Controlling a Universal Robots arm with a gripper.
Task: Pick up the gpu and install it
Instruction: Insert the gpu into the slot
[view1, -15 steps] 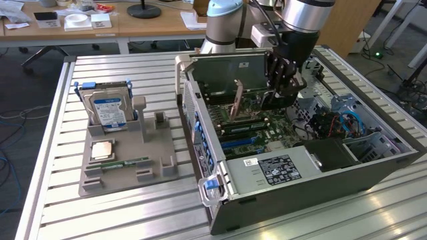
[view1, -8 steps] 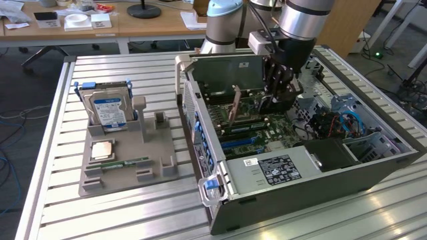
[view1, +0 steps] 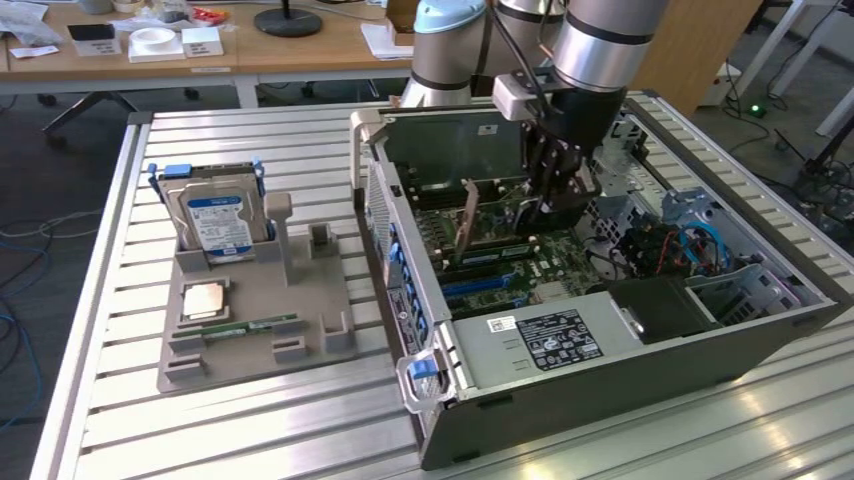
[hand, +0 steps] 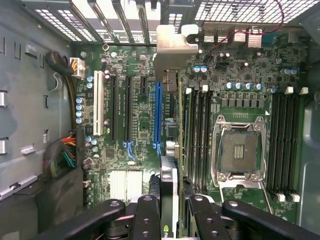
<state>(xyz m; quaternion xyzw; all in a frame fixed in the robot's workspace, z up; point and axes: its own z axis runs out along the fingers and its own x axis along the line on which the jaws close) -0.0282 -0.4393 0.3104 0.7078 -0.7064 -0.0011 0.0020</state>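
On the exterior view's left, a gray holder tray (view1: 320, 300) lies on the slatted metal table (view1: 267, 420). A silver hard drive (view1: 220, 225) with a blue label stands upright in the tray's far end. A CPU (view1: 203, 300) lies flat nearer the camera, and a green RAM stick (view1: 254, 327) lies just beside it.

In the middle sits an open computer case (view1: 601, 390) on its side, with a blue latch (view1: 422, 368) on its near corner and the green motherboard (view1: 534, 265) exposed inside. The gpu (view1: 471, 215) stands on edge over the board, its brownish edge toward the exterior view's left and its dark face running toward the gripper (view1: 550, 205), which reaches straight down into the case.

In the wrist view the gripper (hand: 170, 202) is clamped on the gpu (hand: 169, 175). The black fingers (hand: 147, 215) press on both faces of the card's near end. The card is seen edge-on, stretching away to its metal bracket (hand: 172, 45) at the case's slotted rear wall. It lies over the strip between the long blue slot (hand: 159, 115) and the memory slots, close beside the blue slot. Whether it is seated I cannot tell. The empty CPU socket (hand: 239, 150) lies beyond the memory slots.

Toward the exterior view's right, the power supply (view1: 561, 340) with its white-and-black label fills the case's near corner, and blue cables (view1: 701, 245) loop beyond it.
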